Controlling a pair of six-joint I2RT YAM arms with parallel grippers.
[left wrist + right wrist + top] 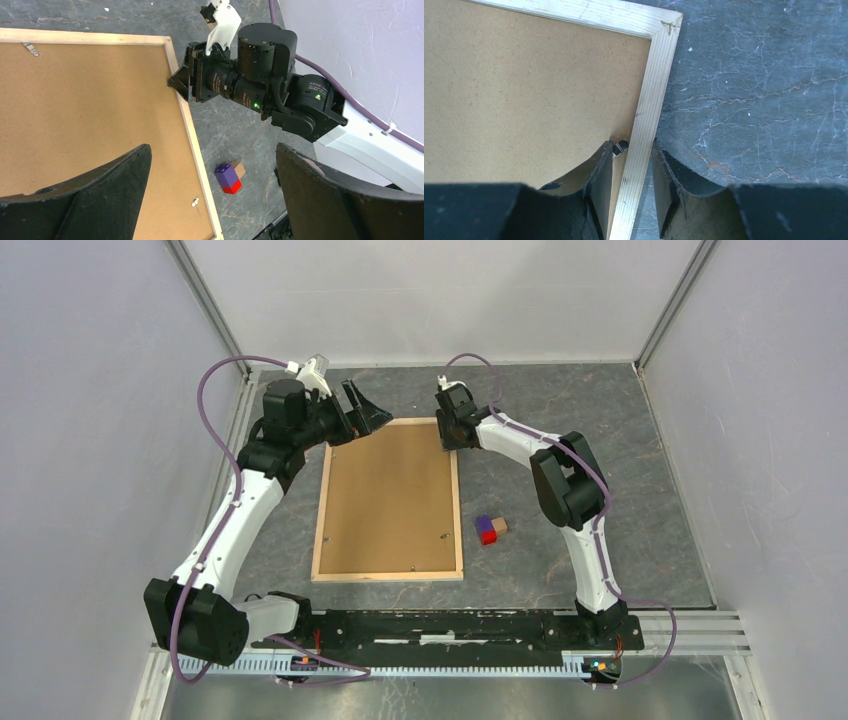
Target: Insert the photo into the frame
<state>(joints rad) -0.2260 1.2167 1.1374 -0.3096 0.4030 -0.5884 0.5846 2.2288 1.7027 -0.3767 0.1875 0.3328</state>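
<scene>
While the right gripper (631,144) straddles the right slat of the face-down frame (388,574) and the left gripper (368,412) hangs open near its far left corner, lift only with both holding, lest it twist; the photo is unseen, perhaps under the board (390,495)

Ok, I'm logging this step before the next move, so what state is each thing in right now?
frame: lying flat, back side up.
backing board: seated inside the frame.
photo: not visible.
left end effector: open, empty, near the frame's far edge.
right end effector: straddling the frame's right slat near its far corner; firm grip unclear.
toy bricks: clustered together right of the frame, untouched.
</scene>
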